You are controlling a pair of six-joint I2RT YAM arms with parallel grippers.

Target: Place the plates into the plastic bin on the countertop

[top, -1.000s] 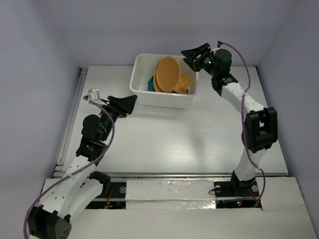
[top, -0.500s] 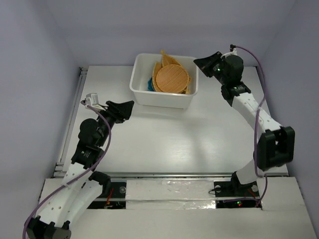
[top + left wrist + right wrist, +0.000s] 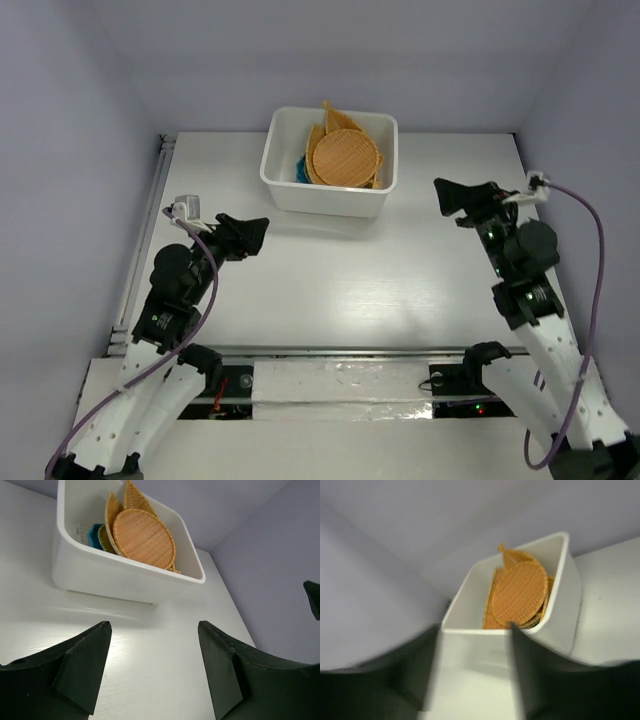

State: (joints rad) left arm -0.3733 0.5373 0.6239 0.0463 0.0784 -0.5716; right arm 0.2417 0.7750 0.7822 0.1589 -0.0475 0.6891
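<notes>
The white plastic bin [image 3: 283, 190] stands at the back middle of the white countertop [image 3: 350, 280]. Inside it a round wicker plate [image 3: 344, 158] lies on top of other wicker plates, with a fan-shaped one [image 3: 335, 118] leaning behind and a sliver of the teal plate [image 3: 299, 170] at the left. The bin [image 3: 100, 575] and round plate [image 3: 144, 537] show in the left wrist view, and the bin [image 3: 565, 595] in the blurred right wrist view. My left gripper [image 3: 252, 232] is open and empty, near-left of the bin. My right gripper [image 3: 455, 200] is open and empty, right of the bin.
A metal rail [image 3: 150, 220] runs along the countertop's left edge. Purple-grey walls enclose the back and sides. The arm bases sit at the near edge by a taped strip [image 3: 340, 385].
My right arm has swung away from above the bin, up and nearer, to the right. The round wicker plate it released has dropped flat into the bin. My left gripper drew back slightly.
</notes>
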